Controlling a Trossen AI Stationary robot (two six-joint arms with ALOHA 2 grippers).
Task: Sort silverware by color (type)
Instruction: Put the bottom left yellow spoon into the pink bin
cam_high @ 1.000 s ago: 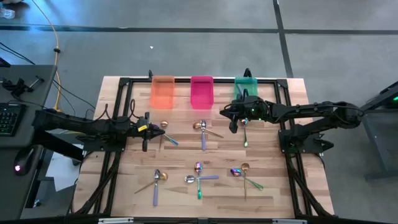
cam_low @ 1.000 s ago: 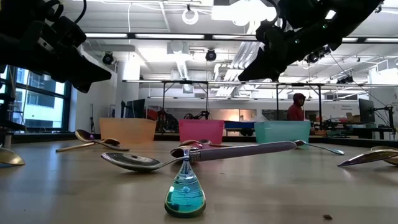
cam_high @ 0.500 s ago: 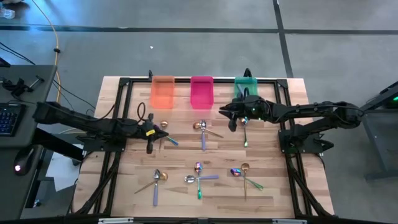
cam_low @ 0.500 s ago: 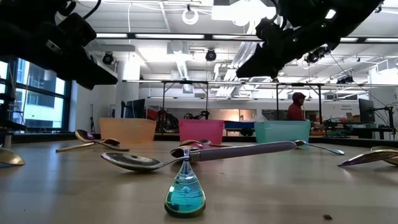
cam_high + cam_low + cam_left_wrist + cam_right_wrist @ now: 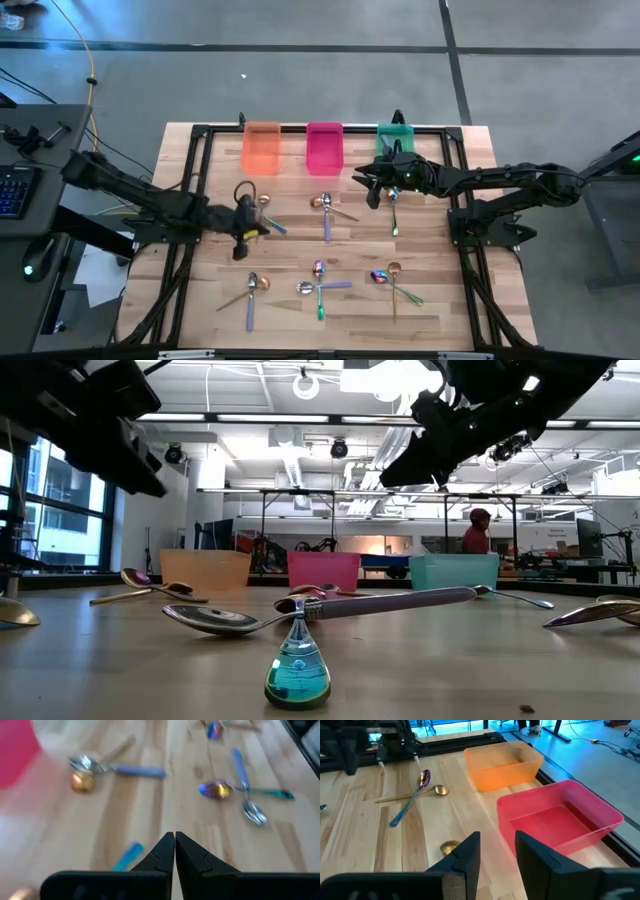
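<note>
The silverware lies scattered on the wooden table. A gold spoon and a blue-handled spoon lie just ahead of my left gripper, which hovers shut with nothing in it. Its wrist view shows that blue handle just below its fingers, and farther spoons. My right gripper stands open and empty above the table near the green bin. A green-handled spoon lies beside it. More spoons lie at mid-table and toward the near edge.
Orange, pink and green bins stand in a row at the far edge. Three spoon pairs lie near the front. A black frame borders the table. A person is in the room behind.
My left gripper has moved a little toward the table's near edge and down, staying shut. My right gripper has kept its place and opened its fingers. No spoon has moved.
</note>
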